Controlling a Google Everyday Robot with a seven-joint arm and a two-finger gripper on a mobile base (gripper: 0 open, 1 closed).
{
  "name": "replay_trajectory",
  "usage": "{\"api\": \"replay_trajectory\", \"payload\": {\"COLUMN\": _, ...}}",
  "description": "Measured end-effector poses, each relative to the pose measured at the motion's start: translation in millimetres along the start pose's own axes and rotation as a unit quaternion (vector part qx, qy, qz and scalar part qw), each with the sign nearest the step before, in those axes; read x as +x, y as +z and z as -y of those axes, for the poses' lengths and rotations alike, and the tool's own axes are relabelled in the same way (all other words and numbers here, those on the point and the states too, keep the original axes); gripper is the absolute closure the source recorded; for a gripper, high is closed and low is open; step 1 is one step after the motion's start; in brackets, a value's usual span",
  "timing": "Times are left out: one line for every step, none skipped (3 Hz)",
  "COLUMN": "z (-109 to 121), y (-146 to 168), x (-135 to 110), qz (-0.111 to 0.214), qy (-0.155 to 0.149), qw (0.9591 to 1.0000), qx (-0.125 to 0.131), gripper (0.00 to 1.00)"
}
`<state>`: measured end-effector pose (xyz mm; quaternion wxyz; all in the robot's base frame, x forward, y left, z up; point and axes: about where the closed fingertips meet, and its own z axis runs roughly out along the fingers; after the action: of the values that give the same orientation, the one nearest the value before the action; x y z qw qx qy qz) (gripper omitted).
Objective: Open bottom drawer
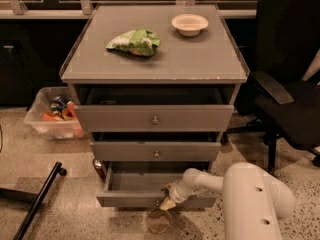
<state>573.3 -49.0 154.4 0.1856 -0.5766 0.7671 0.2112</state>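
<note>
Bottom drawer (137,185), lowest of three, was pulled well out, its grey inside showing. Gripper (167,203) sat at the centre of its front edge; whether it gripped anything couldn't be told. Task looked mostly done, with maybe a little pull left.

One view only. The camera stands in front of the cabinet (165,59), higher than its top, and looks forward and down; the top, all three drawer fronts and the floor (55,209) before them are in frame. Range is close (the cabinet fills the middle). The arm (250,194) enters at the lower right, nearest the lens, and the gripper (168,203) sits at the front of the bottom drawer (130,199), low centre. The right edge cuts off a chair (295,109).
</note>
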Motion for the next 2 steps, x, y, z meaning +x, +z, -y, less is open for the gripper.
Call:
{"api": "replay_trajectory", "payload": {"z": 0.8, "y": -1.7, "x": -1.2, "qz": 0.000, "qy": 0.000, "qw": 1.0000, "qx": 0.000, "gripper": 0.65}}
{"api": "replay_trajectory", "payload": {"z": -8.2, "y": -5.0, "x": -3.7, "qz": 0.007, "qy": -0.005, "qw": 0.9999, "qx": -0.012, "gripper": 0.89}}
